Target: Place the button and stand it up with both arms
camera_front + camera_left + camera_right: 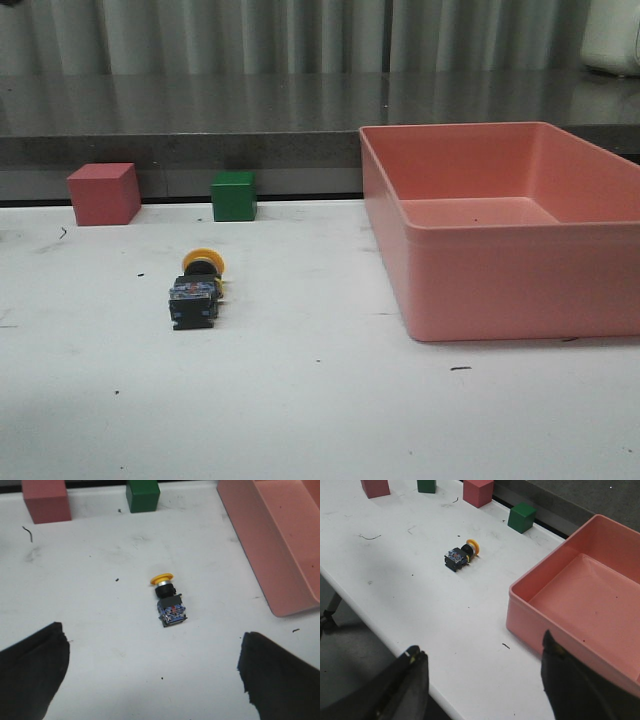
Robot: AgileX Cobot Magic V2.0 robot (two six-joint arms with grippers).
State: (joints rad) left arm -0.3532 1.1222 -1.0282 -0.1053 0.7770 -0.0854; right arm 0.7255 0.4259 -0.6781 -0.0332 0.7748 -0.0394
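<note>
**Button on its side, both hands open**

While it lies flat on the white counter (320, 420), the push-button (196, 288) points its yellow cap to the far side, base block near. Green cube (233, 195) & red cube (103, 193) sit beyond; pink bin (500, 290) right. Left hand (152, 672) and right hand (482, 685) both spread apart, holding nothing, w/ button well apart from each.

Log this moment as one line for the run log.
button: on its side, on table, untouched | left gripper: open, above button | right gripper: open | bin: empty
</note>
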